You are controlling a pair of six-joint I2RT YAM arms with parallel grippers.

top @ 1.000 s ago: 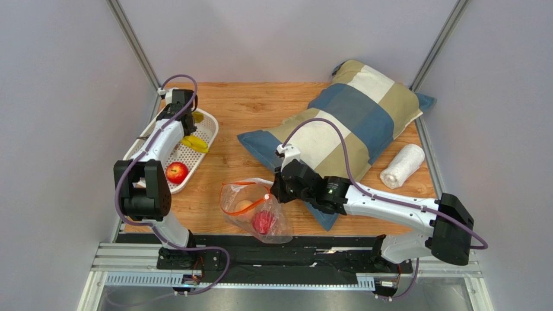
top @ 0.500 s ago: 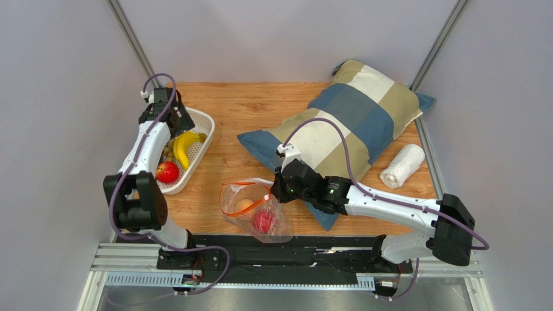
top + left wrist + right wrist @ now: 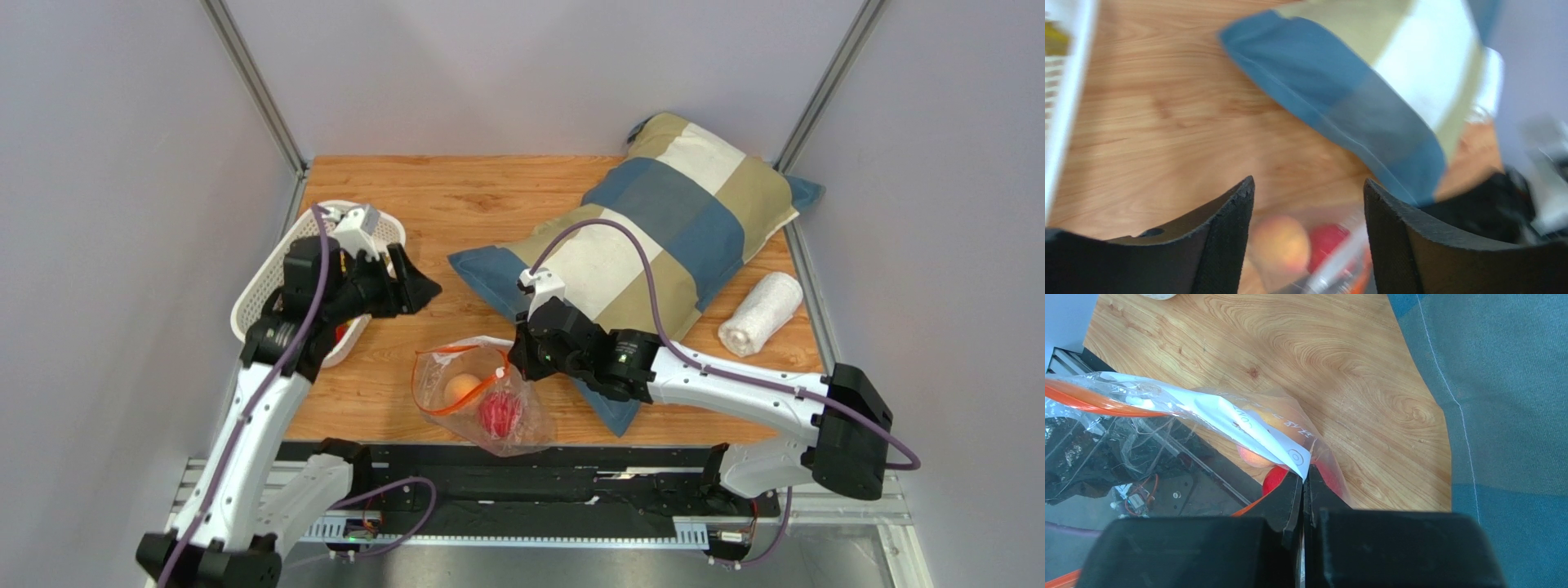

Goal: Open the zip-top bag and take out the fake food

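The left end effector (image 3: pixel 417 286) had left the white basket (image 3: pixel 258 298) and hung released above the wooden counter (image 3: pixel 478 202). The right end effector (image 3: pixel 520 355) was clenched on the zip-top bag (image 3: pixel 472 398), near the front edge, with fake food (image 3: pixel 496 415) inside. Grey walls (image 3: pixel 552 74) stood around.

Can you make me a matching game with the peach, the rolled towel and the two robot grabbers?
Things:
1 peach
2 rolled towel
3 right gripper
4 left gripper

Clues:
A open, holding nothing
B inside the zip-top bag
C right of the pillow
D shut on the zip-top bag's edge

Pairs: 1-B, 2-C, 3-D, 4-A
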